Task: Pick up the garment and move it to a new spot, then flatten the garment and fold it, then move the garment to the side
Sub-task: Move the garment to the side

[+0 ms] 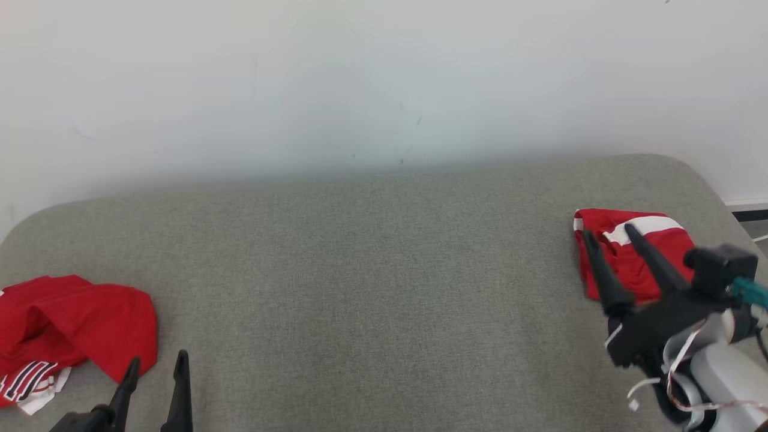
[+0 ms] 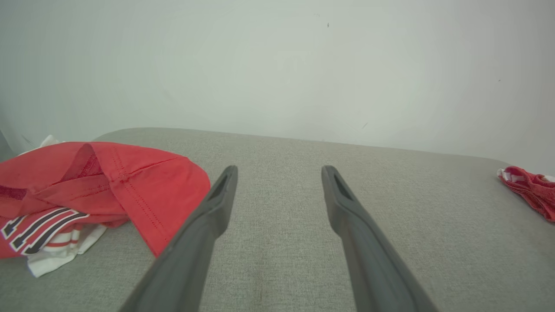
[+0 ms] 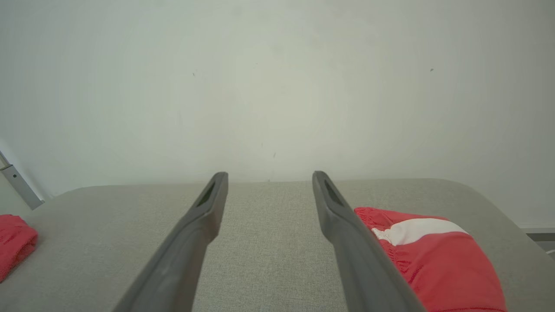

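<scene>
A crumpled red garment (image 1: 72, 324) (image 2: 130, 182) with white and dark striped trim lies at the near left of the grey padded surface (image 1: 384, 270). My left gripper (image 1: 157, 358) (image 2: 279, 170) stands open just to its right, nothing between its fingers. A second red garment (image 1: 633, 270) (image 3: 433, 260) with a white band lies folded at the far right. My right gripper (image 1: 609, 233) (image 3: 270, 175) hovers open over its left edge, holding nothing. Each wrist view also catches the other garment at its edge: the folded one (image 2: 529, 190), the crumpled one (image 3: 13, 242).
A pale wall (image 1: 384, 78) rises directly behind the padded surface. The surface's rounded right corner (image 1: 708, 180) drops to a floor strip with dark skirting (image 1: 750, 215). Bare grey fabric stretches between the two garments.
</scene>
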Available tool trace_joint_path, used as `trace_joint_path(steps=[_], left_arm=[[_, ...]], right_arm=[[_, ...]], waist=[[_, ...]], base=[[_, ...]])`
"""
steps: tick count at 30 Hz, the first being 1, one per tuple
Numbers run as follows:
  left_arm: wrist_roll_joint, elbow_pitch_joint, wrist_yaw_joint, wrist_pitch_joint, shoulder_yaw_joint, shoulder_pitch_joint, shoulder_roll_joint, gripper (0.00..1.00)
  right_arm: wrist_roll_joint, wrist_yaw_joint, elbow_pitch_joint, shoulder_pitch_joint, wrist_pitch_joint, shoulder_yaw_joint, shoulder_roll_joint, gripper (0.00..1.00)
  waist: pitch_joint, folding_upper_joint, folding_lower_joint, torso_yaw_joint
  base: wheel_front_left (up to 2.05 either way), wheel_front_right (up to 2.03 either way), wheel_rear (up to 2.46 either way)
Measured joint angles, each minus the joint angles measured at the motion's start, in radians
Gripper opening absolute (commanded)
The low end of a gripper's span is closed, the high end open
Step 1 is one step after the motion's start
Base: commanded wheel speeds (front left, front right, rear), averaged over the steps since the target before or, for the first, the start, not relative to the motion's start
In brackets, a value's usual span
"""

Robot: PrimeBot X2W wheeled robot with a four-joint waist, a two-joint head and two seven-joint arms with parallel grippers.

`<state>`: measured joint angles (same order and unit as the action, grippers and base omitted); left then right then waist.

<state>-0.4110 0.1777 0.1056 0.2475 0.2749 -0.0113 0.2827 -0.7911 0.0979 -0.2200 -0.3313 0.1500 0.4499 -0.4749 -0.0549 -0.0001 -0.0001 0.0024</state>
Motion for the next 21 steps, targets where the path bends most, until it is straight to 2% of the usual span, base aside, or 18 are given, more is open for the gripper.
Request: trace_joint_path(steps=[10,14,15,21], left_arm=[[0.012,-0.018,0.009,0.0,-0.03,-0.038,0.005,1.0],[0.021,-0.032,0.01,-0.001,-0.046,-0.067,0.008,1.0],[0.036,-0.043,0.017,-0.012,-0.062,-0.067,0.003,1.0],[0.043,-0.056,0.018,-0.018,-0.071,-0.068,0.001,1.0]], right_arm=[[0.026,0.026,0.069,0.166,0.047,-0.023,0.005,1.0],[0.07,0.026,0.095,0.222,0.054,-0.024,0.015,1.0],[0.173,0.026,0.081,0.304,0.075,-0.126,0.058,1.0],[0.205,0.026,0.074,0.329,0.079,-0.192,0.095,1.0]], waist=[[-0.012,0.0,0.0001,-0.013],[-0.009,0.0001,0.0,-0.02],[0.0,0.0001,0.0001,-0.023],[0.006,0.0001,0.0001,-0.024]], base=[[0.0,0.0,0.0],[0.0,0.0,0.0],[0.0,0.0,0.0],[0.0,0.0,0.0]])
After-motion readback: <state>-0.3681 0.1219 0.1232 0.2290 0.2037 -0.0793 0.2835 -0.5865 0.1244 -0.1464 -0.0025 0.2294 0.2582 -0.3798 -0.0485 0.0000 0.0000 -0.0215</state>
